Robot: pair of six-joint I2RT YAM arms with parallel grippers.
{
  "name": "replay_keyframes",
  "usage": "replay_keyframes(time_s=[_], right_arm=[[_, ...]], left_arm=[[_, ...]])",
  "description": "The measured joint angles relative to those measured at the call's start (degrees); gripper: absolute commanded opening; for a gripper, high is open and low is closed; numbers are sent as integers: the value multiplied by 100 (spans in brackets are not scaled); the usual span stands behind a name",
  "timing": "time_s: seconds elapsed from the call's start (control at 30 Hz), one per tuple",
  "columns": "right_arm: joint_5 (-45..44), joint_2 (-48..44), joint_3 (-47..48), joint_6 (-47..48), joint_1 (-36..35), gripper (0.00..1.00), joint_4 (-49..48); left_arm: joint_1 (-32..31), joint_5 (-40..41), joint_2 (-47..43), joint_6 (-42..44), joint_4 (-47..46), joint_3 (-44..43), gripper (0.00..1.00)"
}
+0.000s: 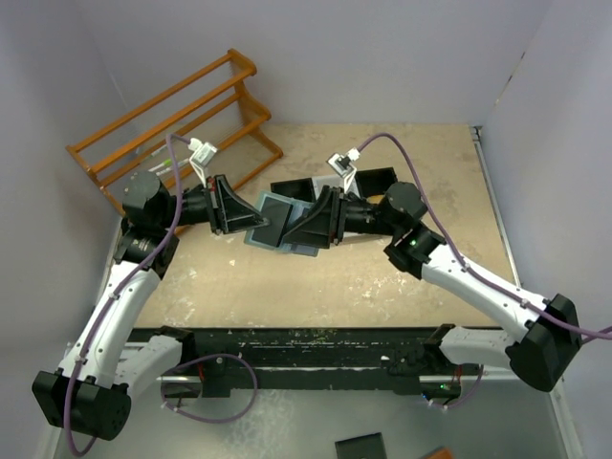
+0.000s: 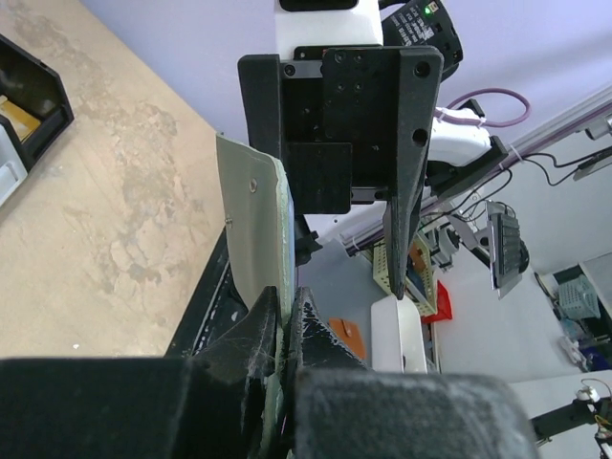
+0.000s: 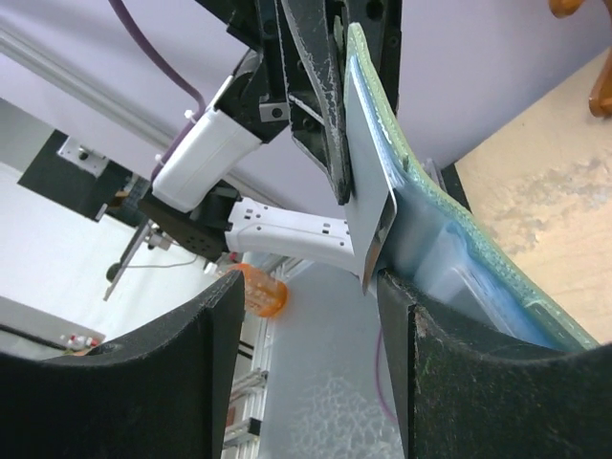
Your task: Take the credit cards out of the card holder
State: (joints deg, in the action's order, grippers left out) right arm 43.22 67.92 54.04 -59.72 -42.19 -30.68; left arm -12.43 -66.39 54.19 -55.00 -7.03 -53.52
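Observation:
The card holder [image 1: 260, 236] hangs open in the air between my two grippers, over the middle of the table. My left gripper [image 2: 285, 301] is shut on the edge of its teal-green flap [image 2: 253, 220]. In the right wrist view the light blue inside [image 3: 440, 258] faces my right gripper [image 3: 308, 287]. A grey credit card [image 3: 368, 182] sticks out of a slot there. The right gripper is open, and the card's lower corner lies right beside its right finger [image 3: 478, 382]. That corner is between the jaws. Other cards are hidden.
A black bin tray [image 1: 378, 177] sits on the table behind the grippers. A wooden rack [image 1: 172, 120] stands at the back left. White walls close in the table on the left, back and right.

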Motion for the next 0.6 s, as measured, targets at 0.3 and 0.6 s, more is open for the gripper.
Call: replay_keyframes(time_s=[0.3, 0.6], right_arm=[[-22, 190, 0, -227, -24, 53, -599], [-26, 348, -96, -533, -24, 23, -1237]], left_arm=[[2, -24, -11, -264, -216, 0, 0], [2, -46, -57, -544, -444, 0, 0]])
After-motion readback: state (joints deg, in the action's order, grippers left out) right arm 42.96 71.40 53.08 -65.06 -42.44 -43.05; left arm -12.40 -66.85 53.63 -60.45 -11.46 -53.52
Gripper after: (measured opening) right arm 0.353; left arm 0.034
